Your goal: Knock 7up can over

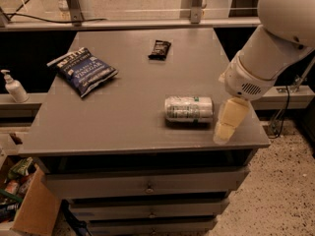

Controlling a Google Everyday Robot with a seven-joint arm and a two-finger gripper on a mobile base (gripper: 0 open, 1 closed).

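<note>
The 7up can [189,109] is a silver-white can with green markings. It lies on its side on the grey table top [133,97], near the front right. My gripper [227,124] hangs from the white arm just to the right of the can, close to the table's front right corner. It does not touch the can and holds nothing.
A blue chip bag [82,71] lies at the left back of the table. A small dark packet [160,49] lies at the back middle. A soap dispenser [14,86] stands on a ledge to the left. A cardboard box [24,200] sits on the floor at lower left.
</note>
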